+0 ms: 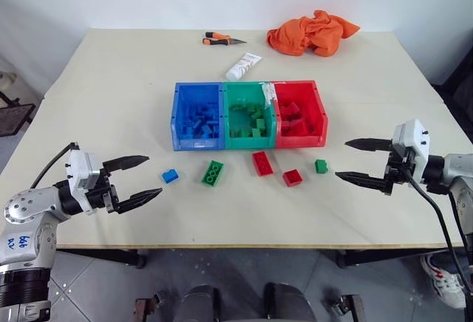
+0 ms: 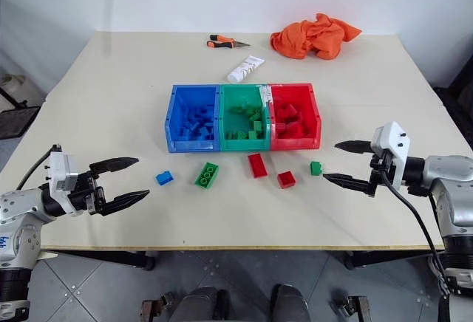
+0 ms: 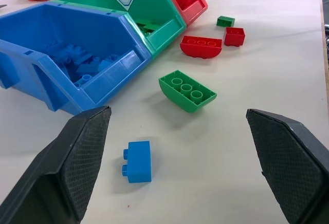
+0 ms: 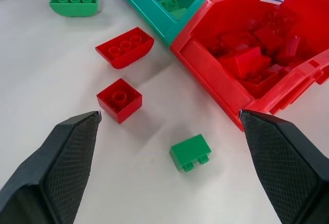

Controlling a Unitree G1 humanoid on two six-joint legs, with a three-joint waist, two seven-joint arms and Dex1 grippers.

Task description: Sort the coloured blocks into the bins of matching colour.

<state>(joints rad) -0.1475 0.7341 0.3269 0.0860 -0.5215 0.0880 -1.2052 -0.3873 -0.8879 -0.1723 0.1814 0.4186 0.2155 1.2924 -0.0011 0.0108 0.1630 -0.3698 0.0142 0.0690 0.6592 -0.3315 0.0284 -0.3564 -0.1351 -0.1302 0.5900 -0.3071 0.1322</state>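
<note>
Three joined bins stand mid-table: blue bin (image 1: 196, 117), green bin (image 1: 248, 115), red bin (image 1: 298, 114), each holding several bricks of its own colour. In front of them lie loose blocks: a small blue block (image 1: 170, 176), a long green block (image 1: 213, 173), a long red block (image 1: 261, 162), a square red block (image 1: 292, 177) and a small green block (image 1: 321, 165). My left gripper (image 1: 138, 182) hovers open left of the blue block. My right gripper (image 1: 360, 161) hovers open right of the small green block. Both hold nothing.
An orange cloth (image 1: 312, 32) lies at the table's far right. A white tube (image 1: 243, 66) rests behind the bins, and an orange-handled tool (image 1: 222, 39) lies at the far edge. The table's front edge (image 1: 244, 246) runs just below the grippers.
</note>
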